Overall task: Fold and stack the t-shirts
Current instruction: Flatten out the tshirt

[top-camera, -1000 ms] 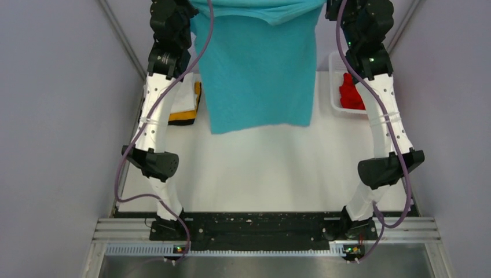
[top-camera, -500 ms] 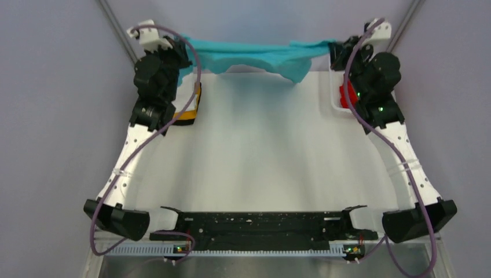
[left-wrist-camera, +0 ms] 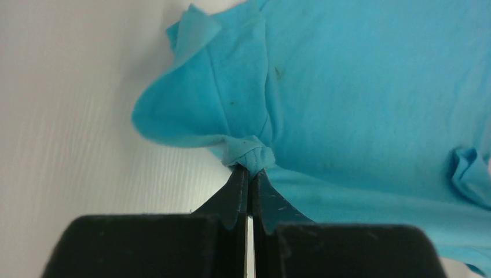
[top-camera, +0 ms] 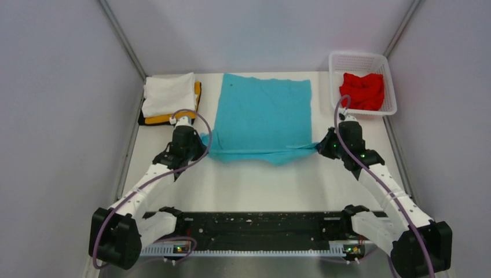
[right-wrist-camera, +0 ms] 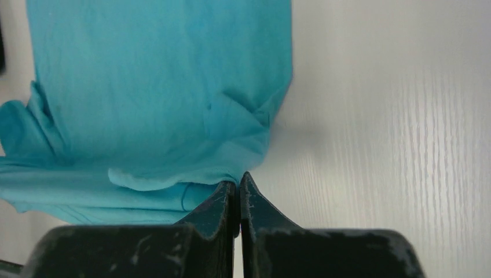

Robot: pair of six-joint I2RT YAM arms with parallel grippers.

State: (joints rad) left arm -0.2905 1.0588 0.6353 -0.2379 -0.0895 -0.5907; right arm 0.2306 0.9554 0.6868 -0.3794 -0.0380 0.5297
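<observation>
The turquoise t-shirt [top-camera: 262, 114] lies with its far part on the white table, its near edge held up between my grippers. My left gripper [top-camera: 200, 141] is shut on its near left corner; the wrist view shows the pinched cloth knot [left-wrist-camera: 250, 155] at the gripper [left-wrist-camera: 251, 171]. My right gripper [top-camera: 322, 145] is shut on the near right corner, the cloth [right-wrist-camera: 173, 116] caught at the gripper [right-wrist-camera: 238, 180]. The red t-shirt [top-camera: 362, 91] lies crumpled in the basket. The white t-shirt [top-camera: 168, 92] tops a folded stack, with the yellow-orange one [top-camera: 197, 91] and the black one [top-camera: 151, 121] beneath.
The white mesh basket [top-camera: 339, 63] stands at the back right corner. The folded stack sits at the back left, just beyond my left arm. Grey walls enclose the table [top-camera: 260, 185] on both sides and at the back.
Both arms came down from high and far toward the near side, and the shirt, hanging between them a second ago, now lies only partly on the table with its near corners still held above it.
</observation>
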